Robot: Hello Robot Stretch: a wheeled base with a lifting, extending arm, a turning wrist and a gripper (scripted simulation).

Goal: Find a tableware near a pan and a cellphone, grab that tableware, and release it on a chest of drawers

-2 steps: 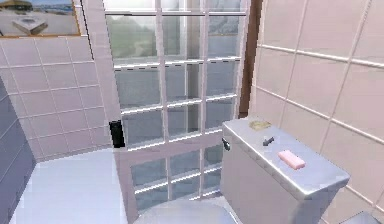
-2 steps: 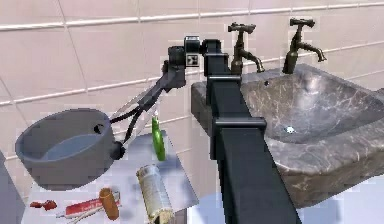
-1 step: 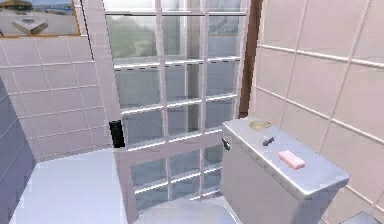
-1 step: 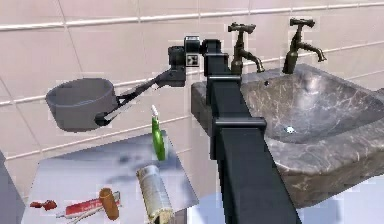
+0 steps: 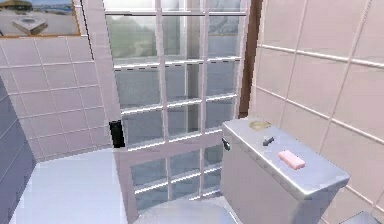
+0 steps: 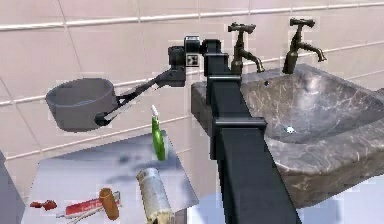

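**A:** Since it hangs clear of every surface at the far end of the gripper (image 6: 108,115), the deep round grey vessel (image 6: 78,103) is held. It sits in the air before the tiled wall, above the far left corner of the small grey table (image 6: 70,172). How the gripper itself is set, I cannot tell.

**B:** Is that the tableware we want?

**A:** It looks more like a small pot or saucepan, so I would not swear to it. I judge it to be metal: stiff, not fragile, fairly light while empty, and smooth enough to slip. The hold appears to be on its right side, so the weight hangs off to one side and it may tip or swing. A hold at the rim or on a handle seems the soundest.

**B:** Any label on it?

**A:** None that I can see; its wall is plain grey.

**B:** And around it?

**A:** A slim upright green bottle (image 6: 158,138) stands by the table's far right corner. A pale cylindrical tin with a dark band (image 6: 152,192) lies near the right edge, and no writing on it can be read. Small red and orange things (image 6: 105,204) lie along the near edge. Right of the dark square arm (image 6: 235,150) is a dark marbled basin (image 6: 310,125) with two bronze taps (image 6: 240,45).
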